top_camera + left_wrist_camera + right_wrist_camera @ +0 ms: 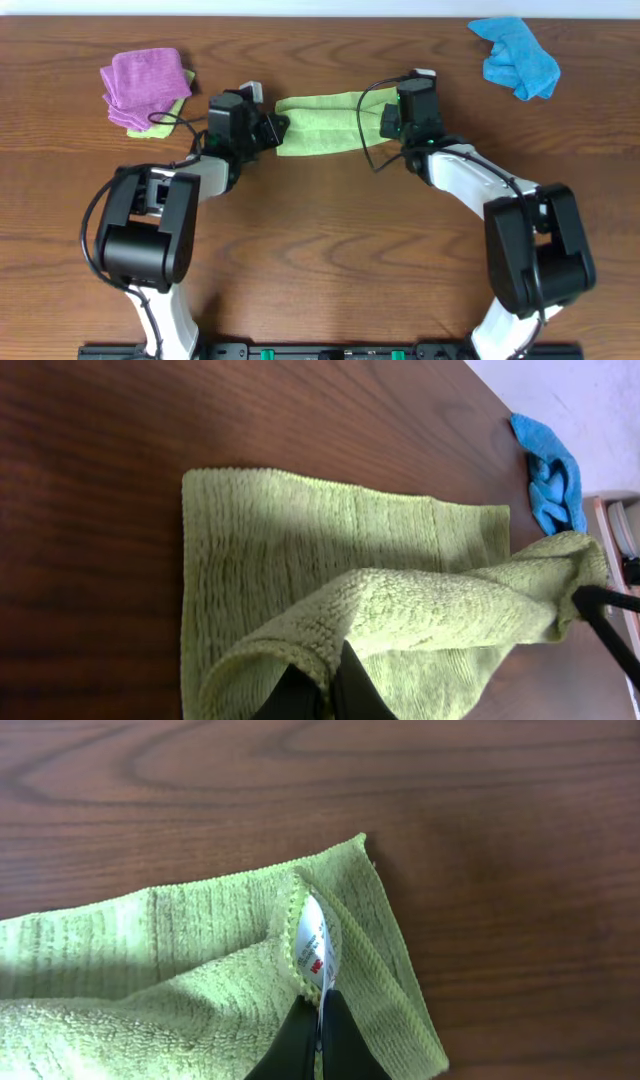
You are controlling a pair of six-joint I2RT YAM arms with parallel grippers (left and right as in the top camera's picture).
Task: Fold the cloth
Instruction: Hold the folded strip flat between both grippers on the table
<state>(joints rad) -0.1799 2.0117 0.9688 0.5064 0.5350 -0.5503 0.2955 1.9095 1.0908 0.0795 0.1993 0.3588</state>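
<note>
The lime-green cloth point(320, 125) lies stretched between my two grippers at the back middle of the table. My left gripper point(272, 130) is shut on its left end; in the left wrist view the black fingers point(325, 685) pinch a raised fold of the cloth point(300, 560) over the flat layer. My right gripper point(388, 122) is shut on the right end; in the right wrist view the fingers point(318, 1015) clamp the hemmed corner of the cloth point(150, 950) with its white label point(313, 945), lifted above the lower layer.
A bright blue cloth point(515, 55) lies crumpled at the back right, also visible as a blue cloth point(552, 475) in the left wrist view. A purple cloth point(145, 82) sits on a paler green folded cloth point(175, 108) at the back left.
</note>
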